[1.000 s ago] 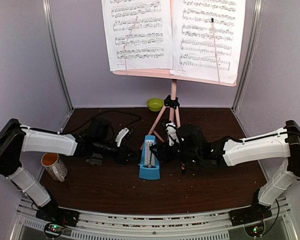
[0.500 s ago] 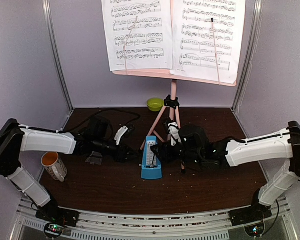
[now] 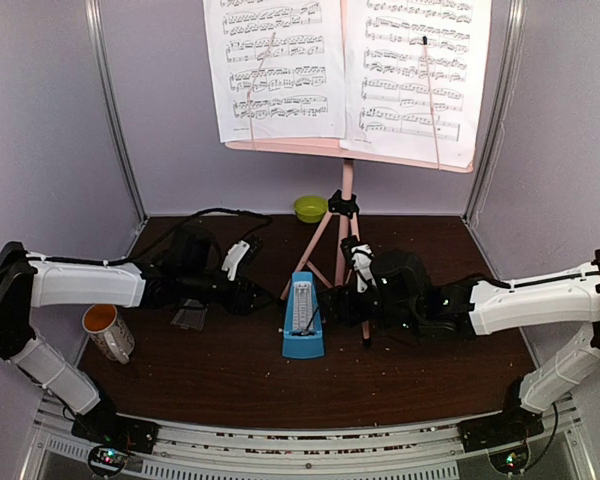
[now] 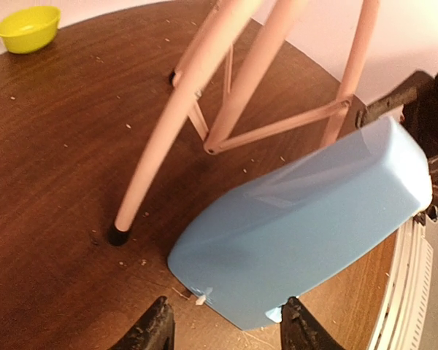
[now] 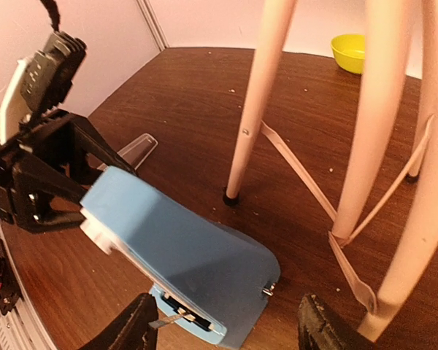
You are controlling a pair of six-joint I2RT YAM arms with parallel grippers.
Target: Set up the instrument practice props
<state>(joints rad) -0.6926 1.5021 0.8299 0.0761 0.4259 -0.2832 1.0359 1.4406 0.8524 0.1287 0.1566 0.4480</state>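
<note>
Metronome (image 3: 302,318) placement looks finished: it stands upright on the bench (image 3: 230,385), just in front of the stand (image 3: 347,190) legs, and nothing grips it. Over the last second both arms have drawn back from it, the left one towards the left wall and the right one towards the right. The metronome itself has hardly shifted.

Your left claw (image 4: 225,310) sits half open just beside the blue body, with nothing pinched between its fingers. Your right claw (image 5: 226,302) has widened as it backed off and now stands wide and empty, with the metronome in front of it.

I read this as a release, so you can treat the metronome as set down. Both pages (image 3: 280,70) rest on the stand's desk above. The clear cover (image 3: 190,316) lies flat on the bench, well to the left. If it belongs on the metronome, that step is likely the one left to you.
</note>
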